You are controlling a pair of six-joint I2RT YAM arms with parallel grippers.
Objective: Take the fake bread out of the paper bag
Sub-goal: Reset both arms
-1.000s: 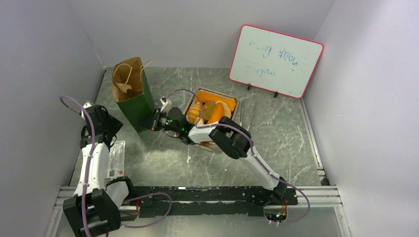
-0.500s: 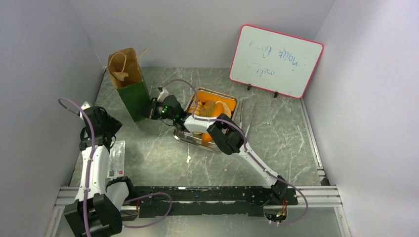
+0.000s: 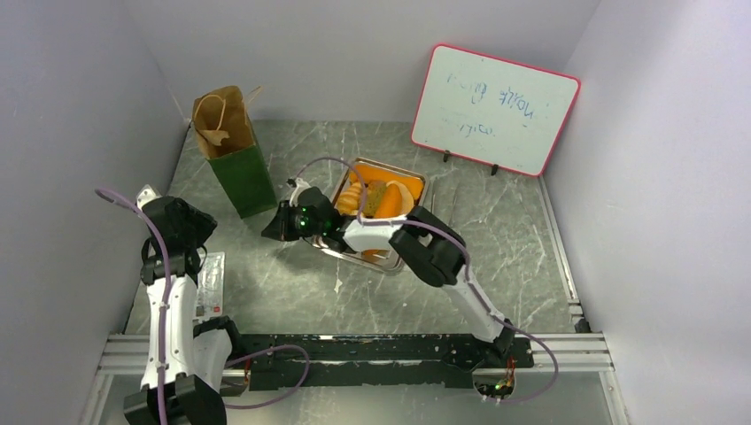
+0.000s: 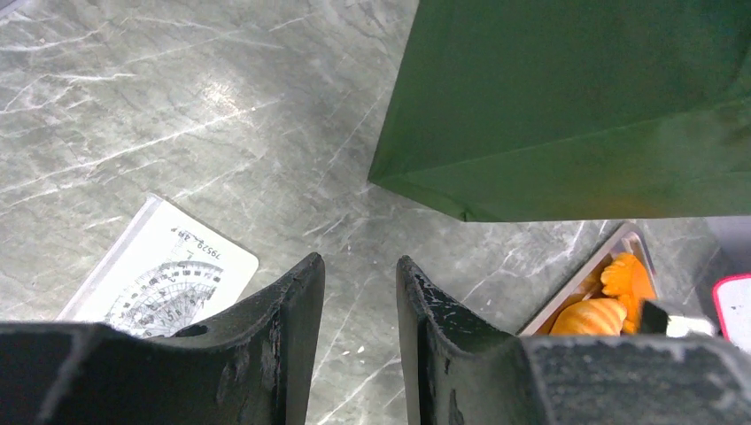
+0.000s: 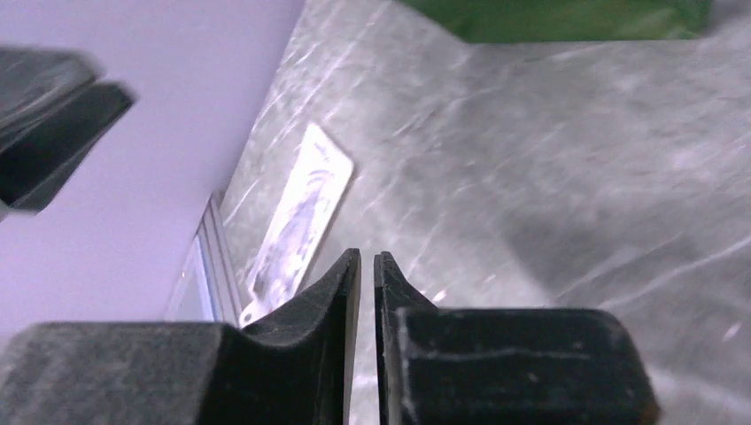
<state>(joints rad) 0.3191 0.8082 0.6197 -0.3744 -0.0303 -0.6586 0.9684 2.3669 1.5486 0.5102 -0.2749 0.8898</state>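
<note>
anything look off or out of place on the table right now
Nothing is toppled or spilled. The tall dark green paper bag stands upright, its brown rim creased. The only oddity is a small pale scrap lying loose on the grey marbled table, on the near side of the metal tray.

The tall dark green paper bag (image 3: 232,150) stands upright near the far left corner of the grey marbled table (image 3: 514,239). To its right, mid-table, lies a shallow metal tray (image 3: 394,166) holding orange fake bread pieces (image 3: 376,197). A red-framed whiteboard (image 3: 494,108) stands at the far right corner, and a flat white card (image 3: 211,285) lies by the left edge.
</note>
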